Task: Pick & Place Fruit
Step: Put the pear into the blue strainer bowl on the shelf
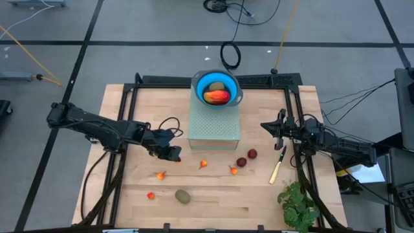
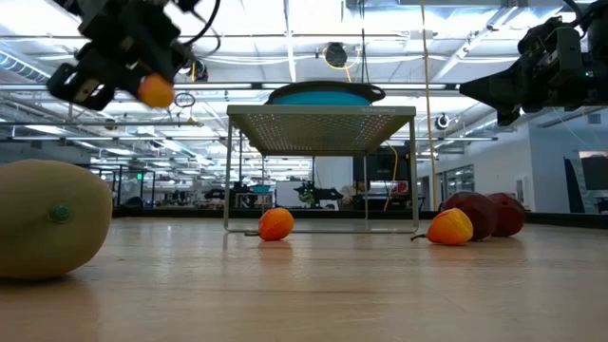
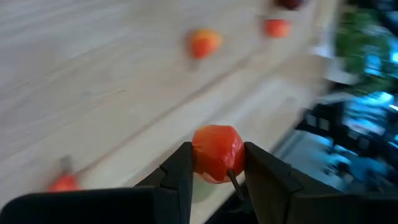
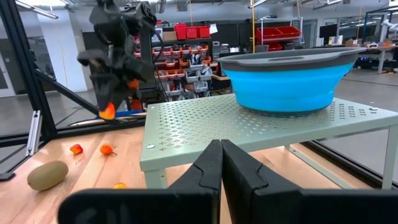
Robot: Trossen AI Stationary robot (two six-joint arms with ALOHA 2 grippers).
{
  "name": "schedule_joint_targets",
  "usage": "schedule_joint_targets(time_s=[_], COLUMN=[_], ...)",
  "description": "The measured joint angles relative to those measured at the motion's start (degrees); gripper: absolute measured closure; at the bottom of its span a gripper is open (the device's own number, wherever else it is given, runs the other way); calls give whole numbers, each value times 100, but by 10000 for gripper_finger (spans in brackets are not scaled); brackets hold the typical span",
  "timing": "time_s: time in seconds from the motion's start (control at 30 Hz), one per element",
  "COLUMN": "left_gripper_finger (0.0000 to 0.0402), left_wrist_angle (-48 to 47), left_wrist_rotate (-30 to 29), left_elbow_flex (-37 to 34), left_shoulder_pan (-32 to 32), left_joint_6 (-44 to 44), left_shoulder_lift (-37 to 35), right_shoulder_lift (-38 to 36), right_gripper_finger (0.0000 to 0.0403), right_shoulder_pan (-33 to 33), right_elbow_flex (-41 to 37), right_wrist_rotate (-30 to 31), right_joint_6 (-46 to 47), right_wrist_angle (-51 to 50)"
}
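In the high view the left gripper (image 1: 173, 153) sits in the left-centre of the frame, over the bench (image 1: 129, 194), but the fruit it holds cannot be seen there. The left wrist view shows it clearly: the two dark fingers (image 3: 180, 171) are clamped on a small orange-red fruit (image 3: 216, 152). The low view shows the same piece as an orange ball (image 2: 156, 91) in the upper left of the frame, lifted well above the wood.

The right gripper (image 1: 280, 127) rests at the right-centre of the high view, near the yellow-handled knife (image 1: 277, 167); the right wrist view shows its fingers (image 4: 239, 165) pressed together on nothing.

The blue bowl (image 1: 199, 83) stands on the green perforated stand (image 1: 214, 126) at the top centre of the high view. Only this view looks inside: a larger orange-red oblong (image 1: 217, 97) and a brownish-green piece (image 1: 217, 86) lie in it. From the low view and the right wrist view only the bowl wall is visible.

On the bench lie more small orange-red pieces (image 1: 203, 164), two dark red round fruits (image 1: 246, 158) and a brownish-green oval (image 1: 183, 195), which fills the lower left of the low view. A leafy green bunch (image 1: 297, 206) lies at the lower right of the high view.
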Motion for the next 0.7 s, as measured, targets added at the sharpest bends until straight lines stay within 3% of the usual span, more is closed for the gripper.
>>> schedule_joint_targets(time_s=[0.2,0.4,0.7], left_gripper_finger=[284,284,284], left_wrist_angle=[930,1693,2033], left_wrist_rotate=[-51,-585,-1089], left_elbow_flex=[4,4,4], left_shoulder_pan=[-4,-4,-4], left_joint_6=[1098,2604,4223], left_shoulder_lift=[-59,-59,-57], right_shoulder_lift=[1,0,0], right_gripper_finger=[403,403,403], right_shoulder_pan=[0,0,0], right_elbow_flex=[0,0,0], right_wrist_rotate=[-3,-4,-4], right_joint_6=[0,0,-2], right_wrist_angle=[0,0,0])
